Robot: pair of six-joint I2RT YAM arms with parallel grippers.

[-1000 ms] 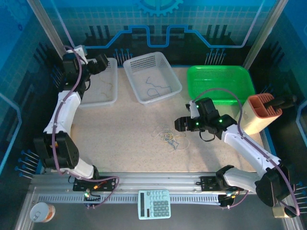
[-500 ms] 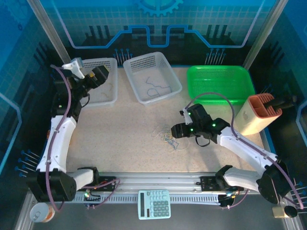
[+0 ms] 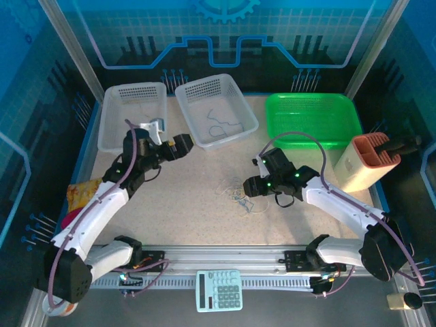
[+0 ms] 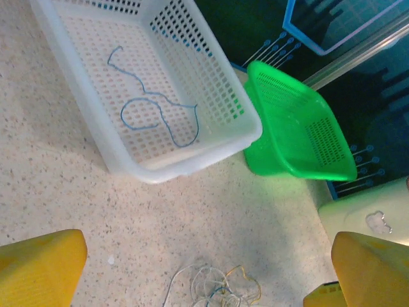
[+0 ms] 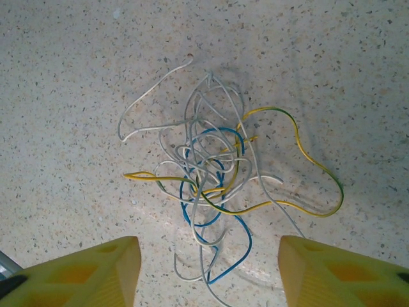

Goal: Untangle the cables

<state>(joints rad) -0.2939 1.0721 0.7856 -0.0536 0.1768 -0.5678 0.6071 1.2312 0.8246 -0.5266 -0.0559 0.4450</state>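
Cables (image 3: 240,196) lie in one loose tangle on the speckled table (image 3: 184,197), at about 6 o'clock from its middle in the top view. The right gripper (image 3: 248,186) hangs at the knot's 1 o'clock edge, pointing toward 9 o'clock. The left gripper (image 3: 185,144) hovers well apart from the tangle, at its 10 o'clock, near the front corner of the middle white basket (image 3: 211,95), and points toward 3 o'clock. A single blue cable (image 3: 221,126) lies curled in that basket. Another white basket (image 3: 133,129) stands at its 9 o'clock and a green basket (image 3: 313,119) at its 3 o'clock. A calculator (image 3: 219,289) lies at the near edge, at 6 o'clock.

In the left wrist view, two yellow fingers (image 4: 38,268) sit at the 8 and 4 o'clock corners, spread wide, with nothing pinched between them. The tangle peeks in at 6 o'clock. The white basket with the blue cable sits at 11 o'clock and the green one at 2 o'clock.

In the right wrist view, yellow fingers (image 5: 96,272) stand apart at 7 and 5 o'clock, gripping nothing. The tangle lies flat in the middle, with whitish, blue and yellow-green strands crossing. Its lowest loops reach down between the fingers without touching them. One yellow-green loop swings out to 3 o'clock and a whitish end curls toward 11 o'clock.
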